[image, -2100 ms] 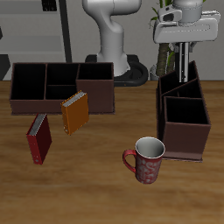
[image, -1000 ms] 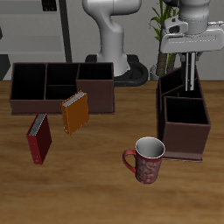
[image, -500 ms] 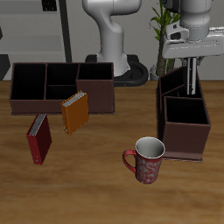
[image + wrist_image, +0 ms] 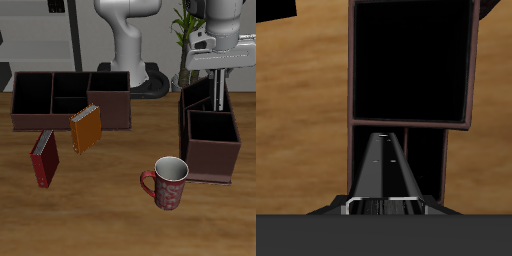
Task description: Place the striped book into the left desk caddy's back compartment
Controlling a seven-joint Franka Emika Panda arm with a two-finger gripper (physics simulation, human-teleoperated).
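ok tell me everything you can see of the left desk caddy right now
The left desk caddy is a dark maroon-brown open-topped box with a large front cell and narrower compartments behind it, standing upright on the wooden table behind the mug. Its front cell looks dark and empty. In the back compartment a thin dark slab leans, the gripper directly above it; its stripes are not visible.

Wooden table (image 4: 120, 215), two maroon caddies (image 4: 70, 98) (image 4: 211, 140), orange book (image 4: 86, 128), red book (image 4: 44, 158), red mug (image 4: 168, 183)
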